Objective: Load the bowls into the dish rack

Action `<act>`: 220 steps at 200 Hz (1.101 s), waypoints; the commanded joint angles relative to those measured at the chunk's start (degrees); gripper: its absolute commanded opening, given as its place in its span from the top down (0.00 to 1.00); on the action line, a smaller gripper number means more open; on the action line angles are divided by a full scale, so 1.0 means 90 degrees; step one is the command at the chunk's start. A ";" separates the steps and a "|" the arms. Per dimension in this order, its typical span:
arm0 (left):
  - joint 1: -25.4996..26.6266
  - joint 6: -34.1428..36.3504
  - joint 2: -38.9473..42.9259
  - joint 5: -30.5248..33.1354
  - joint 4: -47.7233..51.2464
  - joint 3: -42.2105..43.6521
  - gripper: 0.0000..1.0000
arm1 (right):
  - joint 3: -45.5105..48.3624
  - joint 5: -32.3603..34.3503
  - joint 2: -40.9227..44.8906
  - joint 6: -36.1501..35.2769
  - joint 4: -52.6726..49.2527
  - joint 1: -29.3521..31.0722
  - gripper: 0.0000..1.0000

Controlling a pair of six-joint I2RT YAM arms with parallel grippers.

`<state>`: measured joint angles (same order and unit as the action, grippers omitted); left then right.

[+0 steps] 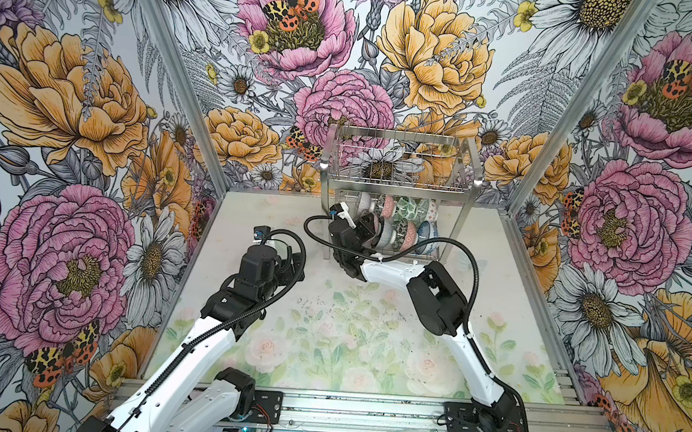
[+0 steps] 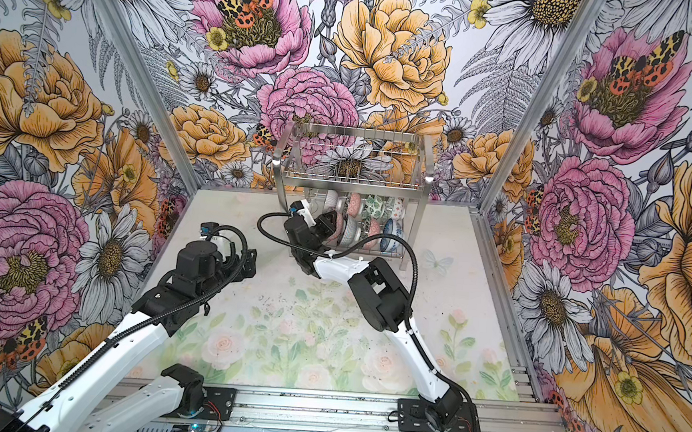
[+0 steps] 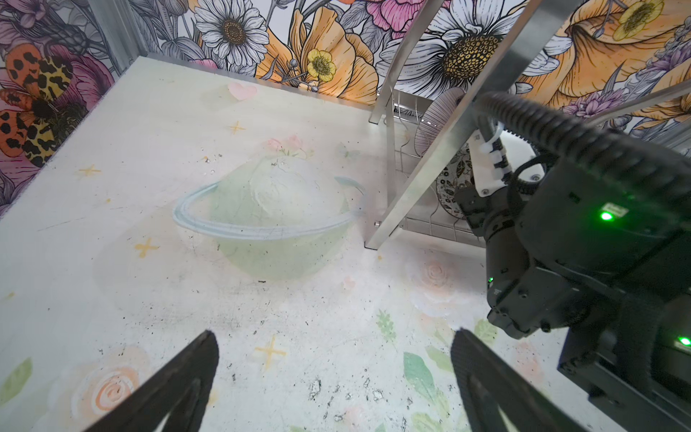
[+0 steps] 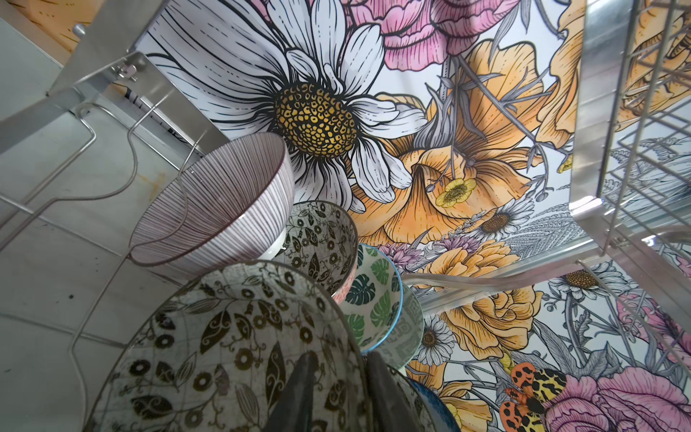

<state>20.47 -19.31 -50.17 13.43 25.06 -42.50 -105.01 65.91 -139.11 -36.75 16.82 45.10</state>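
Since all the bowls (image 1: 407,213) I see sit in the dish rack's (image 1: 404,137) lower tier, I judge loading nearly done. My right gripper (image 4: 342,361) straddles the black-and-white floral bowl's (image 4: 224,355) rim, though I cannot tell if it pinches; my left gripper (image 3: 332,336) hangs spread, empty.

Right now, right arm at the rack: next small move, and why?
Probably open the right jaws wider before backing out. They straddle the rim of the black-white floral bowl, already on edge in the lower tier of the dish rack; grip unclear, so retreating now might drag it.
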 commanded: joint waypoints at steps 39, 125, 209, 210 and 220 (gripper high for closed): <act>-0.0054 0.0007 0.0086 -0.0115 -0.0172 0.0088 0.01 | -0.0022 -0.0748 -0.0197 -0.0352 0.0460 0.0262 0.72; -0.0081 -0.0014 -0.0001 -0.0115 -0.0270 0.0103 0.01 | 0.0012 -0.1188 -0.0395 -0.1030 0.1297 0.0352 0.68; -0.0192 -0.0080 -0.0137 -0.0500 -0.0518 0.0247 0.02 | 0.0328 -0.1507 -0.0232 -0.1190 0.1885 0.0409 0.63; -0.0193 -0.0081 -0.0138 -0.0508 -0.0518 0.0248 0.02 | 0.0334 -0.1510 -0.0234 -0.1204 0.1902 0.0414 0.63; -0.0204 -0.0094 -0.0157 -0.0532 -0.0571 0.0298 0.01 | 0.0366 -0.1535 -0.0237 -0.1295 0.2025 0.0420 0.62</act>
<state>19.44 -19.53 -51.16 10.61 22.55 -40.95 -103.09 58.52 -141.14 -45.17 31.97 44.97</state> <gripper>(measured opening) 0.986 0.375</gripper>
